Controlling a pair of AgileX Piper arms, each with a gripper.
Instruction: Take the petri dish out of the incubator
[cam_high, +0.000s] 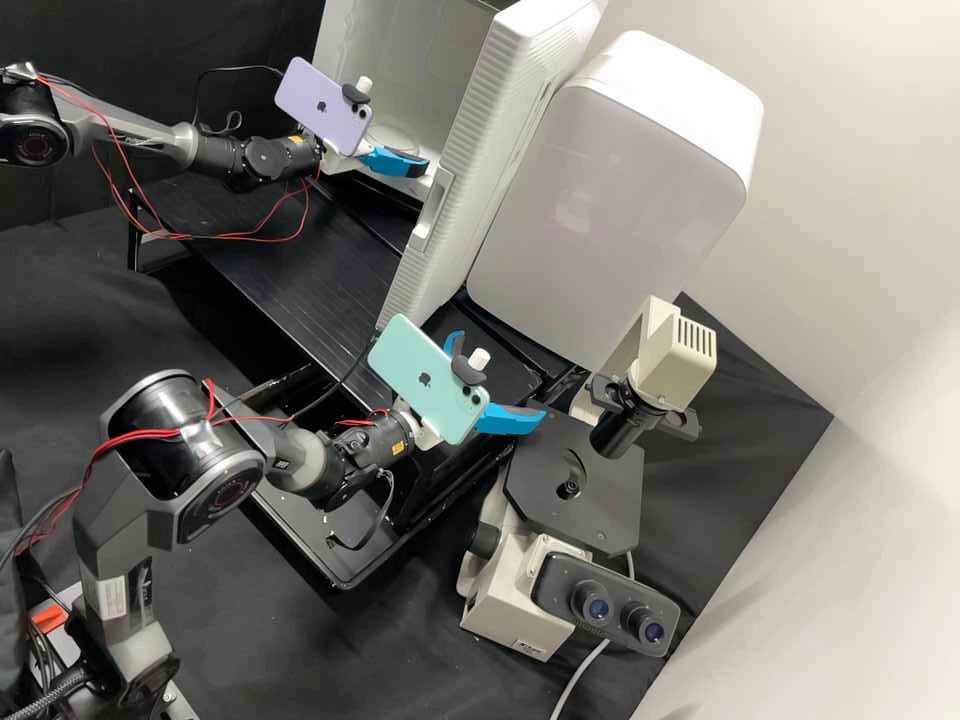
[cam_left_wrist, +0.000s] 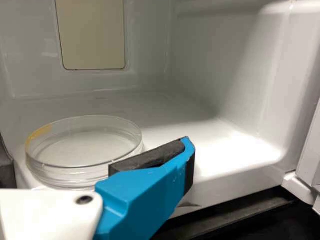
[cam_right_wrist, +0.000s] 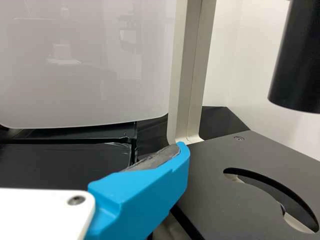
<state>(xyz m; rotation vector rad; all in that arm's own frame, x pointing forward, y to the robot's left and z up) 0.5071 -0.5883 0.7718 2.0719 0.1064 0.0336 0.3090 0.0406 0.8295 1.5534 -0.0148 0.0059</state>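
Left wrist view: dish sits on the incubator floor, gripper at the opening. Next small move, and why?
Probably ease the left gripper forward toward the petri dish. The dish rests near the front edge of the incubator floor, between the gripper's open fingers, and is not yet grasped.
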